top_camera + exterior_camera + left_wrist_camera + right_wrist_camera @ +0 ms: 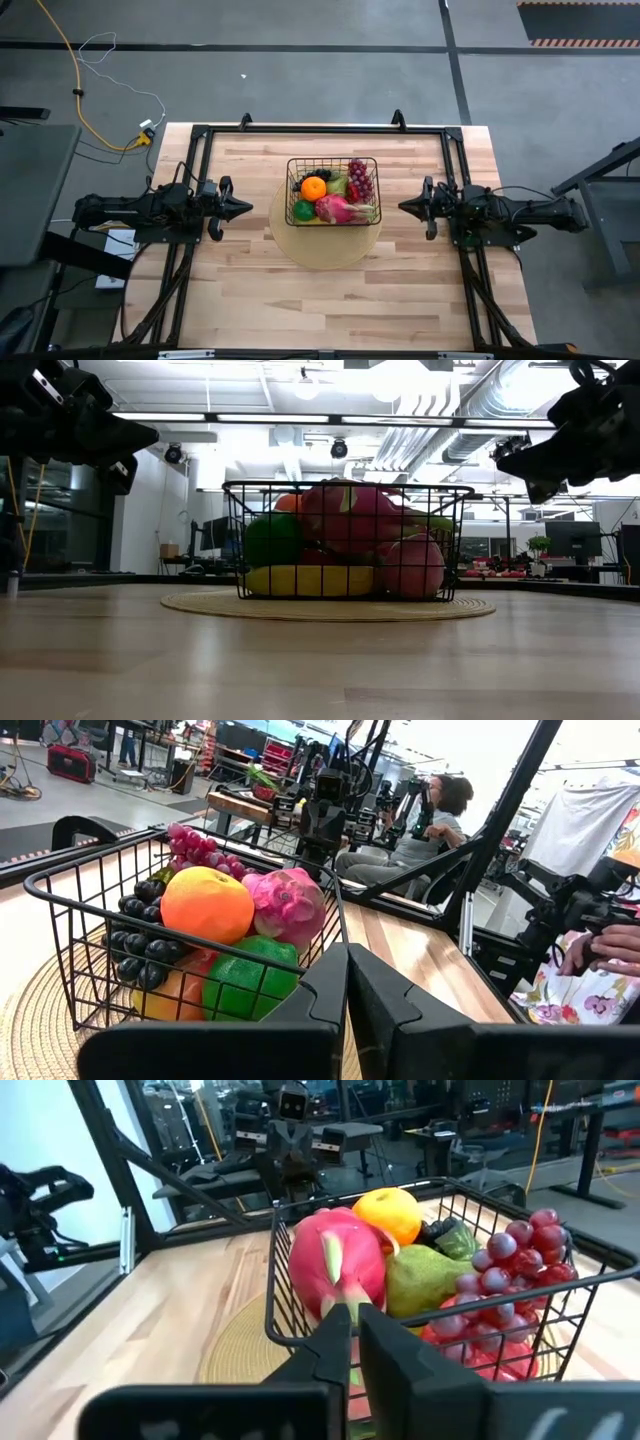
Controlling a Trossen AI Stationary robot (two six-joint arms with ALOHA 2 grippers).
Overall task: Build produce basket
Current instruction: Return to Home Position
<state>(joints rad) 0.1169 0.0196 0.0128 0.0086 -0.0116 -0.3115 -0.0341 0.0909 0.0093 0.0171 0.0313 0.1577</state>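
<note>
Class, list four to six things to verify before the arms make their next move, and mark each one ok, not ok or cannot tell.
1. Basket seated on the round mat: ok.
2. Orange, dragon fruit and red grapes inside the basket: ok.
3. No fruit loose on the table: ok.
4. Left gripper shut, empty, apart from the basket: ok.
5. Right gripper shut, empty, apart from the basket: ok.
6. Pile firmly seated: cannot tell.
</note>
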